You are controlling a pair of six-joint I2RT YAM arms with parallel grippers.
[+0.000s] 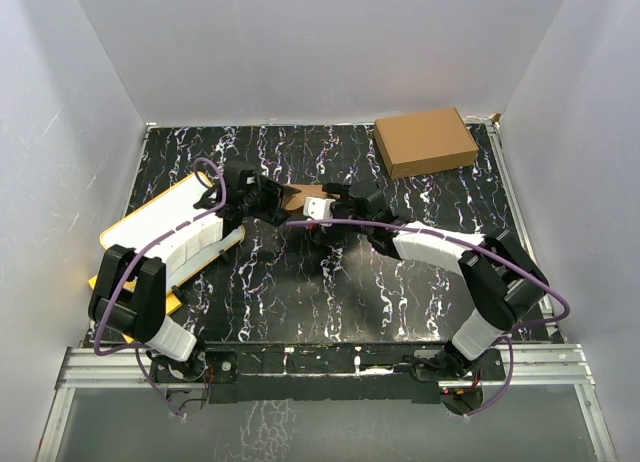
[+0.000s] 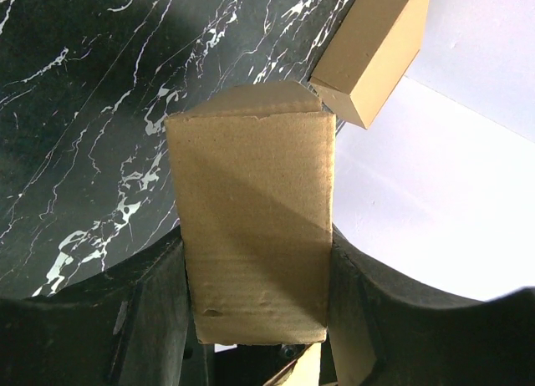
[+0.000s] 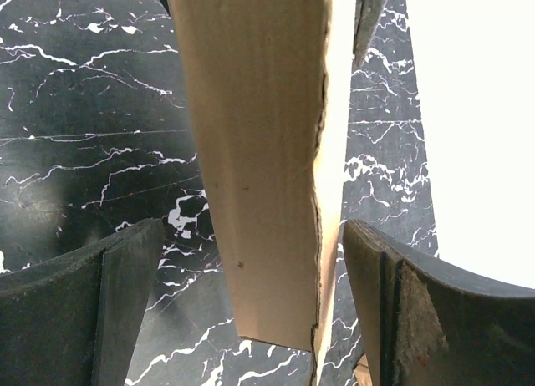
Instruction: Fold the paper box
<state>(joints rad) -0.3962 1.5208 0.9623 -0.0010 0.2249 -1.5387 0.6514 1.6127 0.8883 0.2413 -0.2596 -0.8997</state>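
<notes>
left gripper (image 2: 255,269) clamps the one paper box (image 2: 251,173); right gripper (image 3: 251,244) gapes wide around it

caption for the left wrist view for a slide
Left gripper clamps the paper box over the marble table, larger box beyond.

Paper box (image 1: 297,196) centre, larger box (image 1: 425,140) back-right, board (image 1: 165,227) left — front open.
</notes>
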